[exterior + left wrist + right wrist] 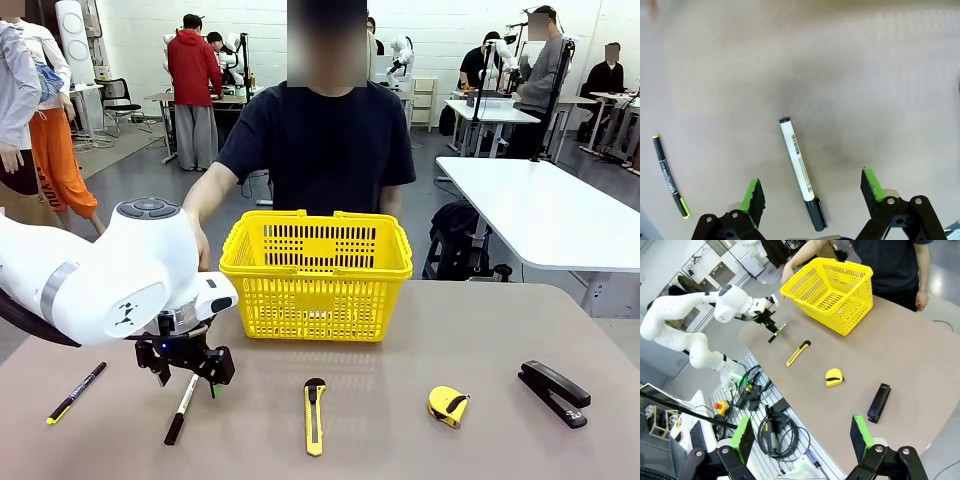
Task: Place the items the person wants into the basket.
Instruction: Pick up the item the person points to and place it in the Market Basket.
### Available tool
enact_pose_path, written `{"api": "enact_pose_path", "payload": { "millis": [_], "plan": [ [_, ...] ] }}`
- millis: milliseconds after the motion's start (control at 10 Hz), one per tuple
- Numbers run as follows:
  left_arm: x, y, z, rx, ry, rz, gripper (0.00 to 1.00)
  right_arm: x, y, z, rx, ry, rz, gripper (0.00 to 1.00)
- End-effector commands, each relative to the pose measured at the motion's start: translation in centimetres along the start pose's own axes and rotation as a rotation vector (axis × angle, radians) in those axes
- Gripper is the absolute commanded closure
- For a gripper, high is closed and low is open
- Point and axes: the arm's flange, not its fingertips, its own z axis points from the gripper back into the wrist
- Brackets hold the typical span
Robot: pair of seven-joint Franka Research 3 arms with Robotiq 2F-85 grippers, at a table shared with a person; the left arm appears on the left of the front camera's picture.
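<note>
Observed left tool (812,187) spread wide, hanging low over black-capped white-barrelled marker (799,165) lying flat on beige counter (865,75), untouched between green pads (753,197). Judged as pick-up stage. Requires descending, closing across barrel, then carrying to bright yellow slotted plastic basket (315,270) just beyond.

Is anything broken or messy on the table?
Nothing looks broken or spilled. The basket stands upright, and the pen, marker, utility knife, tape measure and stapler all lie flat on the table, apart from each other.
</note>
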Motion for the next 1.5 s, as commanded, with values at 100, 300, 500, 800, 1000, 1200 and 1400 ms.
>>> {"api": "enact_pose_path", "payload": {
  "millis": [100, 300, 500, 800, 1000, 1200, 1400],
  "plan": [
    [-4.49, 2.01, -1.76, -0.035, 0.04, 0.027, 0.0, 0.16, -0.01, 0.02, 0.001, -0.014, 0.002, 0.0],
    [-4.48, 1.94, -1.5, -0.048, 0.049, 0.041, 0.0, 0.16, -0.01, 0.02, 0.001, -0.014, 0.002, 0.0],
    [-4.26, 2.14, -1.33, -0.051, 0.066, 0.057, 0.0, 0.16, -0.01, 0.02, 0.001, -0.014, 0.002, 0.0],
    [-4.12, 2.29, -1.41, -0.041, 0.085, 0.062, 0.0, 0.16, -0.01, 0.02, 0.001, -0.014, 0.002, 0.0],
    [-4.12, 2.34, -1.49, -0.041, 0.09, 0.06, 0.0, 0.16, -0.01, 0.02, 0.001, -0.014, 0.002, 0.0],
    [-4.1, 2.38, -1.53, -0.039, 0.092, 0.059, 0.0, 0.16, -0.01, 0.02, 0.001, -0.014, 0.002, 0.0],
    [-4.08, 2.38, -1.68, -0.036, 0.095, 0.057, 0.0, 0.16, -0.01, 0.02, 0.001, -0.014, 0.002, 0.0]
  ]
}}
